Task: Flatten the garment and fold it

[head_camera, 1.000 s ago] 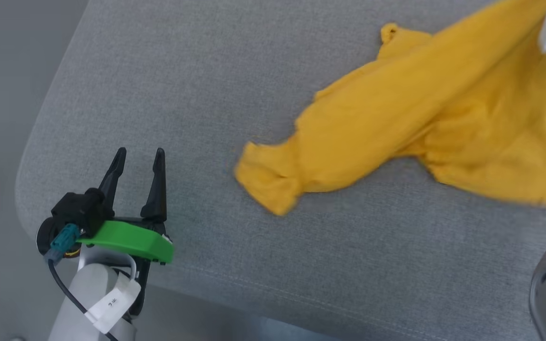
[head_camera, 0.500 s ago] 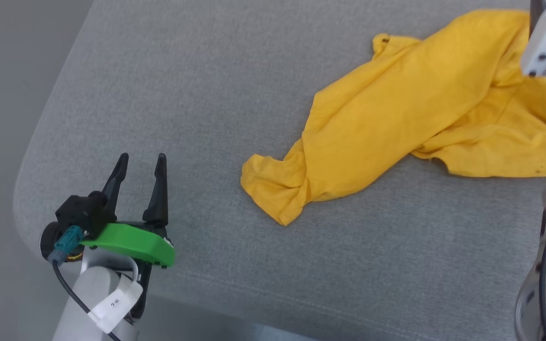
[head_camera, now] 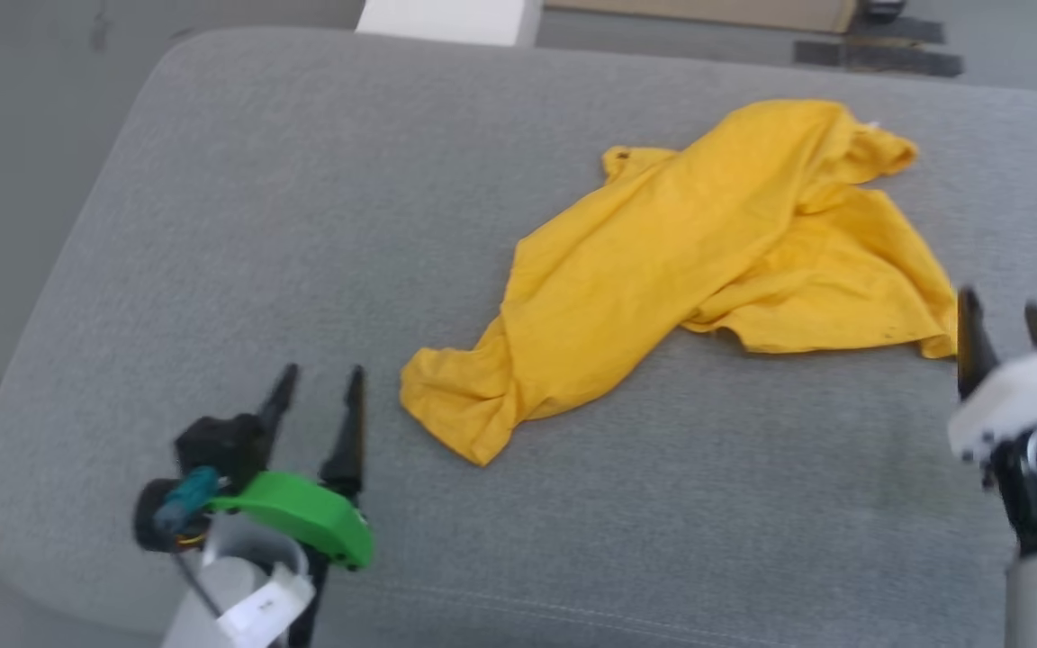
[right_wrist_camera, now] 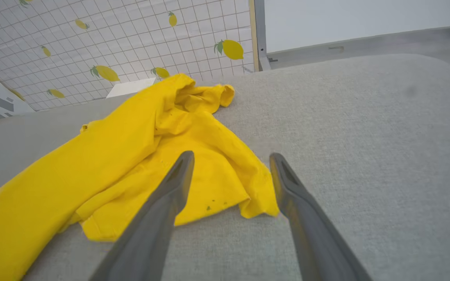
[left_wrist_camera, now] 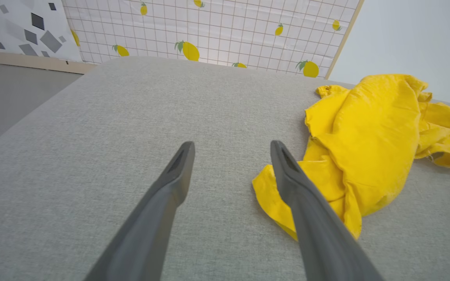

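Observation:
The garment (head_camera: pixel 680 261) is a bright yellow T-shirt lying crumpled in a long diagonal heap on the grey cushioned surface (head_camera: pixel 302 225), plain side up, its print hidden. My left gripper (head_camera: pixel 320 387) hovers open at the lower left, just left of the shirt's near bunched end (left_wrist_camera: pixel 326 183). My right gripper (head_camera: pixel 1005 319) stands open at the lower right, its fingertips beside the shirt's right corner (right_wrist_camera: pixel 256 199). In the left wrist view my left gripper (left_wrist_camera: pixel 231 150) holds nothing, and my right gripper (right_wrist_camera: pixel 231 160) in its own view is likewise empty.
The cushion's rounded left edge (head_camera: pixel 5 396) drops to grey floor. Beyond its far edge stand a white box (head_camera: pixel 446 18) and a lemon-patterned tiled panel (left_wrist_camera: pixel 209 31). Bare grey fabric spreads left of the shirt and along the front.
The head camera has tilted and shifted, showing more of the far edge. The right arm has come down from the upper right to the lower right, gripper open, and the shirt has settled flat.

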